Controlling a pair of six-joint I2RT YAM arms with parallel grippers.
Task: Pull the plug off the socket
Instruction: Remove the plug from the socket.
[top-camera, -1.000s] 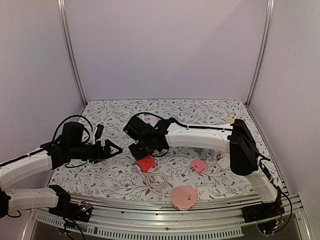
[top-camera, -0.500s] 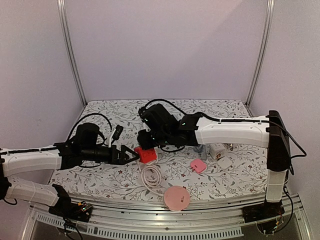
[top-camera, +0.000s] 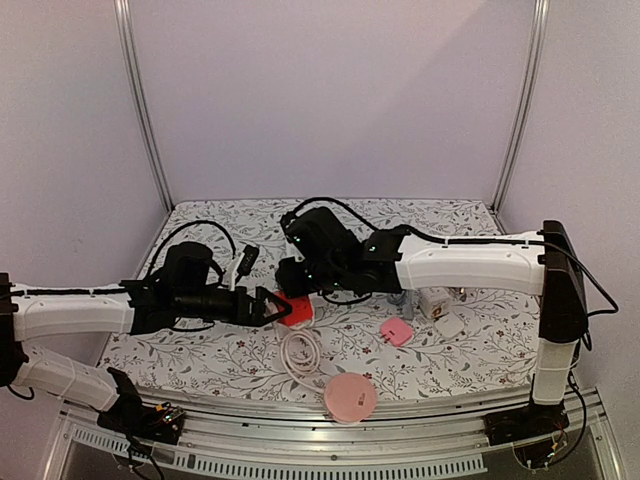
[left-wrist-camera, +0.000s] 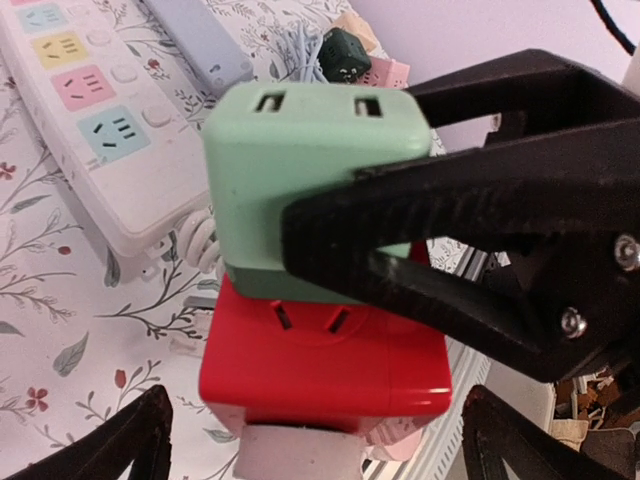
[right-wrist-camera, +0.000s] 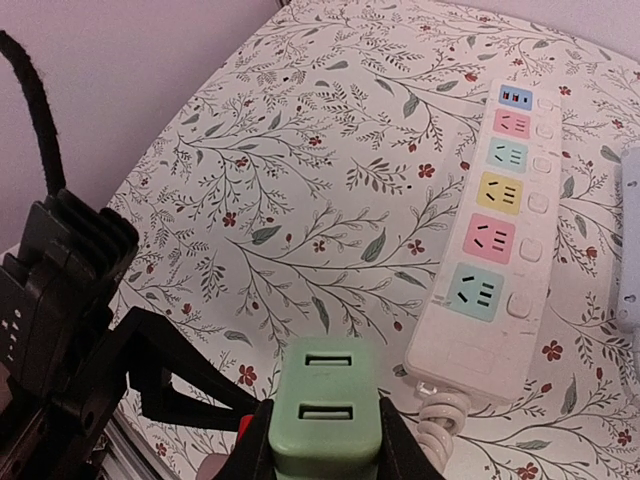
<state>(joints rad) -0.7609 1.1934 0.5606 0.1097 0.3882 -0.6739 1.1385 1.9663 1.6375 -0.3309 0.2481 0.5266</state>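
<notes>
Both reaching inward | right end effector (right-wrist-camera: 325, 445) grasps green plug (left-wrist-camera: 300, 190) | left end effector (top-camera: 273, 305) released — flanking red socket (left-wrist-camera: 320, 355)

From the left wrist, the right gripper (left-wrist-camera: 350, 165) covers the lower right face of the green plug (left-wrist-camera: 290, 150). The red socket block (left-wrist-camera: 320, 370) under it ends just above the bottom edge, where a pale piece (left-wrist-camera: 295, 457) that cannot be identified overlaps it. The left gripper (left-wrist-camera: 320, 450) shows only as two dark tips in the bottom corners. The power strip (left-wrist-camera: 95, 130) runs out at the upper left. From the right wrist, the plug is clipped by the bottom edge and the block is a red sliver. In the top view the plug is hidden beneath the right gripper, and small pale objects (top-camera: 440, 305) by the right arm (top-camera: 460, 262) are too small to name.
</notes>
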